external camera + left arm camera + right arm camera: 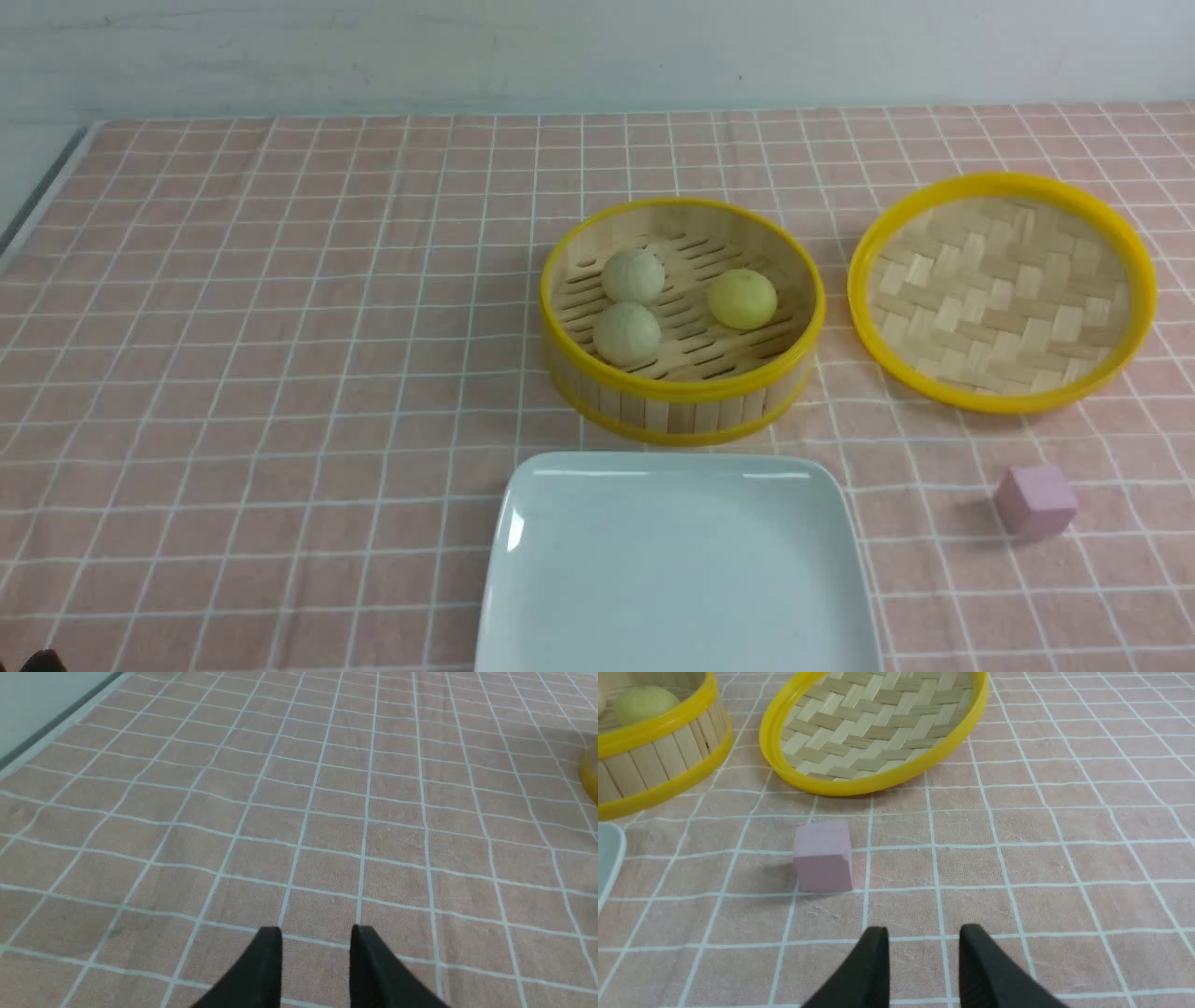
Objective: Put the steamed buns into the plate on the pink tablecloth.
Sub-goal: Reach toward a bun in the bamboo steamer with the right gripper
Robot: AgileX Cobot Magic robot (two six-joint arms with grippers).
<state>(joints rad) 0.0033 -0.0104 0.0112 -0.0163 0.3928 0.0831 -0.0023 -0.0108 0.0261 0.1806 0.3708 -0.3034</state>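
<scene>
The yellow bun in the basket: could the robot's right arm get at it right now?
Probably yes. The basket is uncovered, its lid lying beside it, so the yellow bun is exposed from above. The right gripper hangs open and empty over the cloth; only the basket's wall must be cleared.

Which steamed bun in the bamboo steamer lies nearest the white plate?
The front pale beige ridged bun; the other beige bun sits behind it, the yellow bun to the right.

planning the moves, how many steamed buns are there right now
3, all in the bamboo steamer: a pale bun at back left, a second pale bun nearer the camera, a yellow bun at right. None seems hidden.
</scene>
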